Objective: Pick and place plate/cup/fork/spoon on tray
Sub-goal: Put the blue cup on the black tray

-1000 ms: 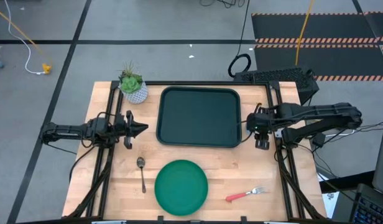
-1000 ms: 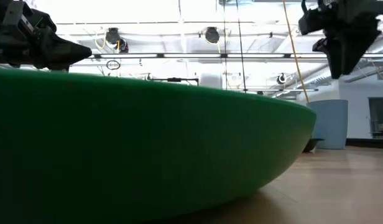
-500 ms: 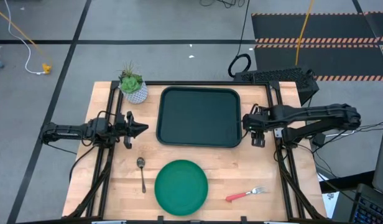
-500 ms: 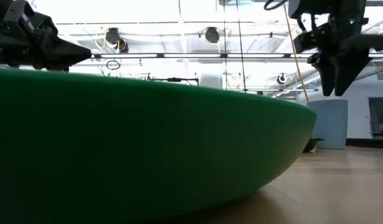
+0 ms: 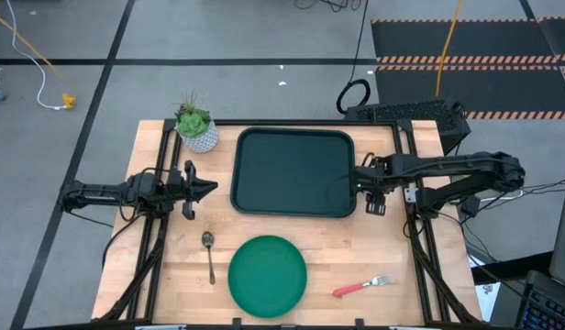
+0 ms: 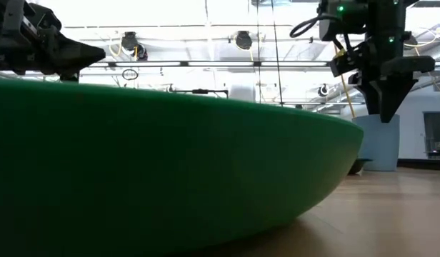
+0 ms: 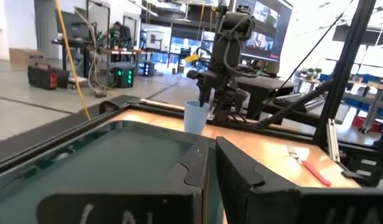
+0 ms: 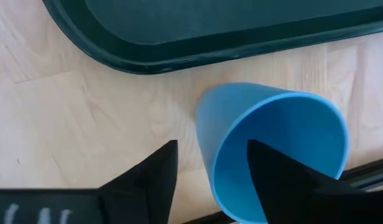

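Note:
My right gripper [image 5: 368, 190] is closing on the light-blue cup [image 8: 275, 143] beside the tray's right rim [image 5: 354, 188]; the cup also shows in the left wrist view [image 7: 196, 117]. The dark tray [image 5: 292, 170] lies at the table's far middle. The green plate [image 5: 267, 275] rests flat at the near edge. The silver spoon [image 5: 209, 255] lies left of the plate. The red-handled fork [image 5: 363, 286] lies right of it. My left gripper [image 5: 209, 189] is shut and empty, left of the tray. My right gripper straddles the cup's wall at the rim [image 8: 207, 134], one finger inside the cup [image 8: 278, 180] and one outside [image 8: 148, 177]. The fingers come from above, pointing down. The cup stands upright below them on the wood beside the tray's rim.
A white patterned pot with a green plant [image 5: 198, 131] stands at the table's far left corner, left of the tray. Black rails [image 5: 420, 247] run along the table's left and right sides. Bare wood lies between the tray and the plate.
My right gripper has come down to the cup beside the tray's right rim, and has turned from a slant to point almost straight down. It is closing on the cup.

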You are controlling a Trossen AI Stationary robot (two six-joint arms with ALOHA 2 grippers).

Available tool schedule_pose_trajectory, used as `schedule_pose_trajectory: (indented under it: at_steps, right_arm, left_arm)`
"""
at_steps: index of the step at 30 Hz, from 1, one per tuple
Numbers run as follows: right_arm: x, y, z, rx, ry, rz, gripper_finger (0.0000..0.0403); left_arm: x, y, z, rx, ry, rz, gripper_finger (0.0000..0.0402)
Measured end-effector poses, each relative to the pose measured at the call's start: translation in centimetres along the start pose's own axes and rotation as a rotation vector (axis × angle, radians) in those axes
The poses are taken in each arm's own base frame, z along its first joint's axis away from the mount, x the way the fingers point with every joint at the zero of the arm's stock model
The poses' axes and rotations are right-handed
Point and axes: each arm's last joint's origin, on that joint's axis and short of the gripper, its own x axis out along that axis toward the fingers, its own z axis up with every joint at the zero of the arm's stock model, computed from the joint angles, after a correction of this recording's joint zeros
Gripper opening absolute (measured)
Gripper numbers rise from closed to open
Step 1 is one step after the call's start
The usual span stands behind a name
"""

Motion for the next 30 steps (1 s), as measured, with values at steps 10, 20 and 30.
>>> schedule_pose_trajectory:
  at_steps: [10,20,30]
  right_arm:
    - [0.06,0.09,0.04,0.026,0.007,0.027,0.0109]
    - [0.05,0.24,0.01,0.062,0.015,0.080,0.0032]
    - [-0.07,0.19,-0.29,0.108,0.050,0.074,0.0003]
  left_arm:
    - [0.00,0.00,0.00,0.013,0.000,0.000,0.0031]
    - [0.00,0.00,0.00,0.008,0.000,0.000,0.0031]
    - [0.00,0.00,0.00,0.007,0.000,0.000,0.0031]
